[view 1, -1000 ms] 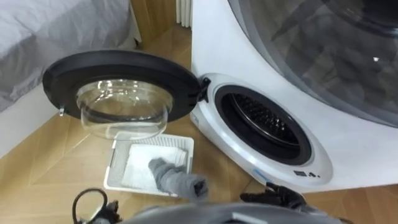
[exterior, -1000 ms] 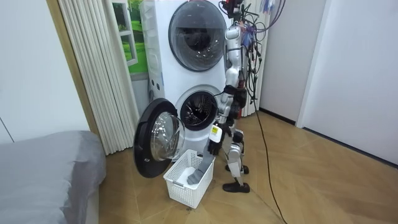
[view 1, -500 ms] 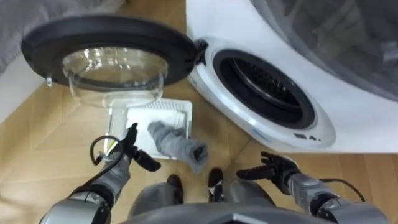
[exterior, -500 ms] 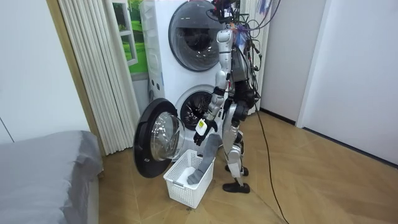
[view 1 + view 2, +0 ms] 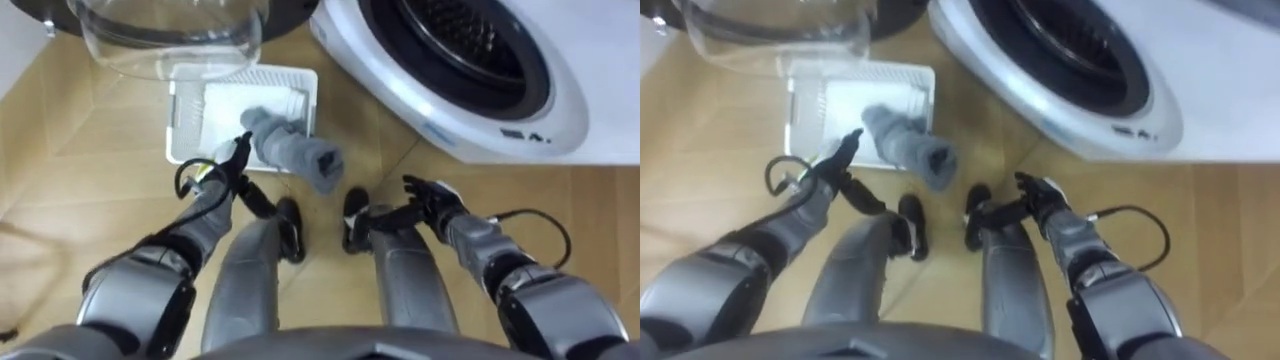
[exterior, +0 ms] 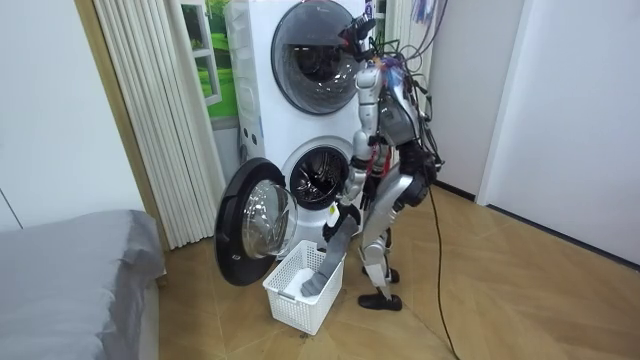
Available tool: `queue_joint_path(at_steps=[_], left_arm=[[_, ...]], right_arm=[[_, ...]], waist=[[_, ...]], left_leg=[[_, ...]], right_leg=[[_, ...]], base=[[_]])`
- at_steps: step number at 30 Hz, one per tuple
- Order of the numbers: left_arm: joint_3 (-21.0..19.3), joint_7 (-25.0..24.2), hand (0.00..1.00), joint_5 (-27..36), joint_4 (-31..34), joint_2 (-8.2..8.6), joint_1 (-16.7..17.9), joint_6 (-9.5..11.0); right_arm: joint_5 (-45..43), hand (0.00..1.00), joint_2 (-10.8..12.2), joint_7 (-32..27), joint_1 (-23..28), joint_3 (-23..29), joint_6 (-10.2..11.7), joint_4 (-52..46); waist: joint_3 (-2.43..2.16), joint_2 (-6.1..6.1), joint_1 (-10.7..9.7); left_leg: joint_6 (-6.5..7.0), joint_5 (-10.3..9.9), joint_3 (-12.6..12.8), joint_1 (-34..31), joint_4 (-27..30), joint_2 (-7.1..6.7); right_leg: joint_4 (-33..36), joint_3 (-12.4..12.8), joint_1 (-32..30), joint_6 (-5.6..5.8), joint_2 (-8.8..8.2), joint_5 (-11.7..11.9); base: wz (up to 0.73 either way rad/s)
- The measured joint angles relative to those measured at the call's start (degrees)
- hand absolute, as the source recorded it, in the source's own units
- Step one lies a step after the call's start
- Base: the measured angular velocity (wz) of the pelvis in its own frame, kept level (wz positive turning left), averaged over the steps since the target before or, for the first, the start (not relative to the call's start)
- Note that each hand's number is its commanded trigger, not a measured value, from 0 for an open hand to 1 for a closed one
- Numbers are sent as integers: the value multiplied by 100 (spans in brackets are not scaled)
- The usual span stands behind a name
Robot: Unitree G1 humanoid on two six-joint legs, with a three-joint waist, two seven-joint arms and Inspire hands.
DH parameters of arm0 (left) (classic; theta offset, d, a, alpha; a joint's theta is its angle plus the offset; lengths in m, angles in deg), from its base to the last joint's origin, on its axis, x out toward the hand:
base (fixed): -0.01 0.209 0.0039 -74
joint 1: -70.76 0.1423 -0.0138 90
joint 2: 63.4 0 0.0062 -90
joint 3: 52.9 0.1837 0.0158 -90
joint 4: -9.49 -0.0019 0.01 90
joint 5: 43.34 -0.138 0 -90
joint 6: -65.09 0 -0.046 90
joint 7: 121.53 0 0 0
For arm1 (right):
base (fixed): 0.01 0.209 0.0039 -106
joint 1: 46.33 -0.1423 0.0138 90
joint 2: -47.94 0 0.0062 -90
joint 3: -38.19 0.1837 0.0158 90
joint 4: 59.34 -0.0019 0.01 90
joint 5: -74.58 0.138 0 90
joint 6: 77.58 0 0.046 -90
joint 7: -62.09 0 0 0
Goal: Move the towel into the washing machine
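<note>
The step in hand looks like the reach for the pick-up. The left hand (image 5: 228, 178) hovers spread wide and empty. The grey towel (image 5: 295, 155) lies just beyond its fingertips, draped over the near rim of the white basket (image 5: 176, 120). The right hand (image 5: 430, 196), loose and empty, is well apart. Next, the left hand probably must close round the towel, then lift it to the open drum (image 5: 455, 45) beyond the right hand.

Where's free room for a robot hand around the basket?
Bare floor left of the basket and right of the towel, below the open washing machine drum. Crowded at the basket's far edge, under the glass door.
</note>
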Motion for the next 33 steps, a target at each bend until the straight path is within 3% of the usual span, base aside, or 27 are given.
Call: queue_joint_path(at_steps=[9, 15, 20, 25, 26, 27, 33], left_arm=[[735, 327, 0, -491, 20, -314, -711, 118], [1185, 478, 0, -1070, 35, -258, -983, 115], [1372, 674, 0, -1071, 124, -240, -1031, 116], [1449, 830, 0, -1071, 124, -198, -1077, 129], [1447, 834, 54, -1071, 124, -189, -1105, 131], [1452, 835, 100, -1069, 125, -186, -1115, 136], [1585, 823, 100, -1051, 124, -181, -1131, 137]], right_arm=[[167, 0, -33, -10, -484, -641, 203, -358], [643, 0, -99, 72, -605, -981, 256, -600], [964, 0, -109, 61, -686, -1158, 342, -679], [1082, 0, -97, 62, -673, -1245, 439, -706], [1081, 0, -92, 62, -675, -1244, 447, -718], [1082, 0, -81, 62, -675, -1244, 448, -733], [1069, 0, -40, 62, -667, -1249, 447, -851]], waist=[[9, 2, -192], [21, -5, -269], [23, -7, -374], [22, -7, -409], [22, -7, -409], [22, -7, -411], [22, -8, -529]], left_leg=[[-10, -282, 56, -1406, 1130, 200], [-22, -468, -24, -1970, 1660, 326], [3, -514, -34, -2243, 1864, 387], [-65, -569, -47, -2298, 1884, 419], [-71, -576, -47, -2322, 1897, 442], [-74, -592, -48, -2339, 1921, 475], [-91, -609, -52, -2385, 1913, 487]], right_leg=[[1057, 5, -1426, -154, -23, -184], [1438, -43, -1924, -202, 48, -275], [1611, -67, -2184, -229, 63, -332], [1619, -66, -2248, -262, 110, -356], [1618, -70, -2268, -268, 127, -360], [1619, -75, -2280, -279, 151, -366], [1629, -73, -2340, -309, 177, -397]], base=[[-3], [-7], [-2], [-4], [-7], [-8], [-2]])
